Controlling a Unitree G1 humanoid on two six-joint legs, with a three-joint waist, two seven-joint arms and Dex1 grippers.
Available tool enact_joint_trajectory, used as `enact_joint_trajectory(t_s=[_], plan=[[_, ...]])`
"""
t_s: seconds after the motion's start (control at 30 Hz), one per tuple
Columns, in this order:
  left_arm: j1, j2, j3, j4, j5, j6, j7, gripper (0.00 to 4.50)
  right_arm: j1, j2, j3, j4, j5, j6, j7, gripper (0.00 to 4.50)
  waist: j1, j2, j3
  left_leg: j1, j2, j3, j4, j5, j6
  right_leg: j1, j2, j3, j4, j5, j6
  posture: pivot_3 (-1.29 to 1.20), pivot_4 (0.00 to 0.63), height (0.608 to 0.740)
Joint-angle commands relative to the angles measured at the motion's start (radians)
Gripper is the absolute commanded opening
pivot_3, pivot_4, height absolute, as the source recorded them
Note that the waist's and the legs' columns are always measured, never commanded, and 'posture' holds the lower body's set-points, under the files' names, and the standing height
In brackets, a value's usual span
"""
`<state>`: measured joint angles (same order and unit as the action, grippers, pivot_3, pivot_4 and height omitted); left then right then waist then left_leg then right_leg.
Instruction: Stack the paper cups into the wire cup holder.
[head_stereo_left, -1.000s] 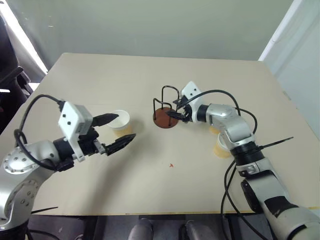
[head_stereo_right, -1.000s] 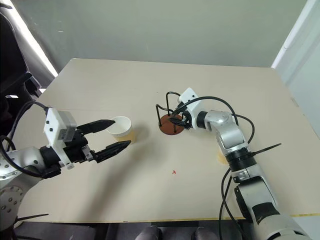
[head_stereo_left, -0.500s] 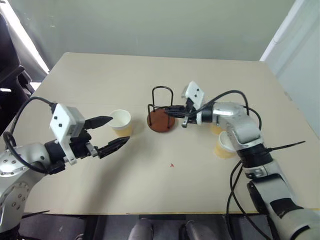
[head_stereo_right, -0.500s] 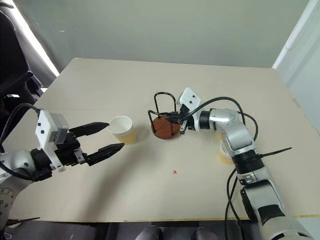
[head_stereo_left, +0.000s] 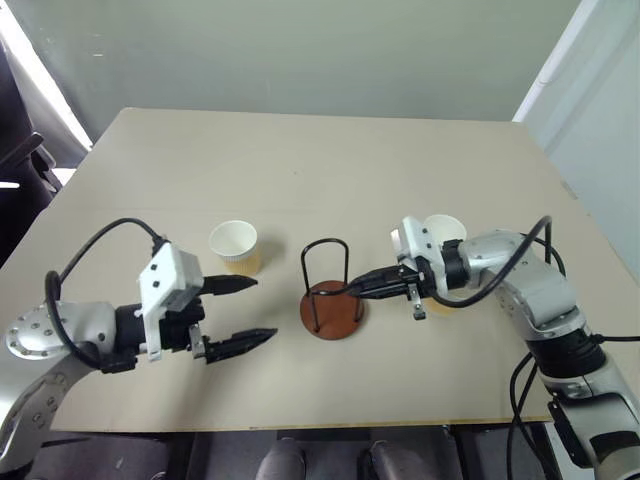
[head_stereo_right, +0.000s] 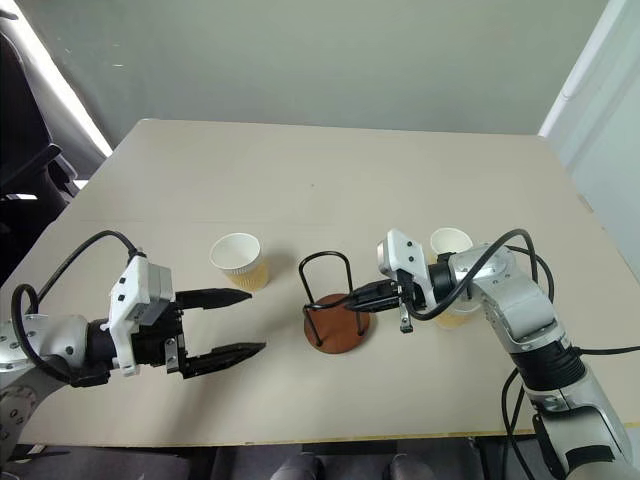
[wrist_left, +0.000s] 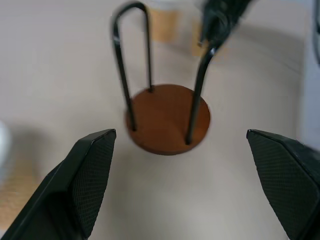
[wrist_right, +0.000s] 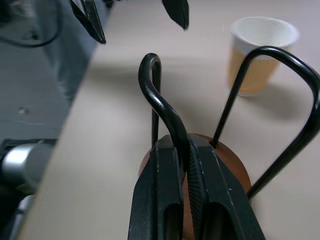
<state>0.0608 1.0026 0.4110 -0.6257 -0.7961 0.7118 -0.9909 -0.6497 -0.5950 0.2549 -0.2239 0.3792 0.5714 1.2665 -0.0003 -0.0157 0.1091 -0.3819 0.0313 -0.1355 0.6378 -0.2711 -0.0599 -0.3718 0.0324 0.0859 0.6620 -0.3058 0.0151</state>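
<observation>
On the counter (head_stereo_left: 420, 130): the wire cup holder (head_stereo_left: 333, 300) now stands nearer the front edge than a second ago, in the middle between both arms; it is upright, with no cup inside.
Right tool (head_stereo_left: 362, 288): the fingers are pressed together on one wire loop of the holder; it has dragged the holder toward the robot.
Left tool (head_stereo_left: 250, 311): the fingers stand wide apart and hold nothing; it points at the holder from the side, a little apart.
Paper cups: one cup (head_stereo_left: 234, 245) stands just behind the left tool; other cups (head_stereo_left: 443, 232) stand behind the right arm.
Meaning: the holder seems better in reach now; stacking is not yet begun.
</observation>
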Motion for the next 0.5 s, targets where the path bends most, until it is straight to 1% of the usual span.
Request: enact_joint_trajectory(t_s=[0.03, 0.13, 0.23, 0.47, 0.5], plan=[[0.009, 0.020, -0.006, -0.003, 0.025, -0.038, -0.042, 4.50, 0.008, -0.022, -0.010, -0.050, 0.030, -0.035, 0.036, 0.05, 0.001, 0.000, 0.000, 0.000, 0.000, 0.000, 0.000, 0.000, 0.000, 0.000, 0.000, 0.000, 0.000, 0.000, 0.000, 0.00, 0.150, 0.740], [0.009, 0.019, -0.016, -0.005, 0.034, -0.040, -0.049, 4.50, 0.027, -0.036, 0.001, -0.044, 0.013, -0.072, 0.053, 0.05, 0.002, 0.000, 0.000, 0.000, 0.000, 0.000, 0.001, 0.000, 0.000, 0.001, 0.000, 0.000, 0.000, 0.000, 0.000, 0.00, 0.150, 0.740], [0.019, 0.026, -0.041, 0.004, 0.073, -0.043, -0.043, 4.50, 0.038, -0.037, 0.011, -0.022, -0.008, -0.104, 0.056, 0.05, 0.003, 0.000, 0.000, 0.000, 0.000, 0.000, 0.001, 0.000, 0.000, 0.001, 0.000, 0.000, 0.000, 0.000, 0.000, 0.00, 0.150, 0.740], [0.014, 0.017, -0.036, 0.015, 0.080, -0.046, -0.036, 4.50, 0.043, -0.044, 0.042, 0.004, -0.056, -0.166, 0.049, 0.05, 0.003, 0.000, 0.000, 0.000, 0.000, 0.000, 0.001, 0.000, 0.001, 0.001, 0.000, 0.000, 0.000, 0.000, 0.000, 0.00, 0.150, 0.740], [0.015, 0.017, -0.035, 0.017, 0.082, -0.047, -0.036, 4.50, 0.044, -0.048, 0.048, 0.010, -0.066, -0.176, 0.050, 0.28, 0.003, 0.000, 0.000, 0.000, 0.000, -0.001, 0.001, 0.000, 0.001, 0.001, 0.000, 0.000, 0.000, 0.000, 0.000, 0.00, 0.150, 0.740]])
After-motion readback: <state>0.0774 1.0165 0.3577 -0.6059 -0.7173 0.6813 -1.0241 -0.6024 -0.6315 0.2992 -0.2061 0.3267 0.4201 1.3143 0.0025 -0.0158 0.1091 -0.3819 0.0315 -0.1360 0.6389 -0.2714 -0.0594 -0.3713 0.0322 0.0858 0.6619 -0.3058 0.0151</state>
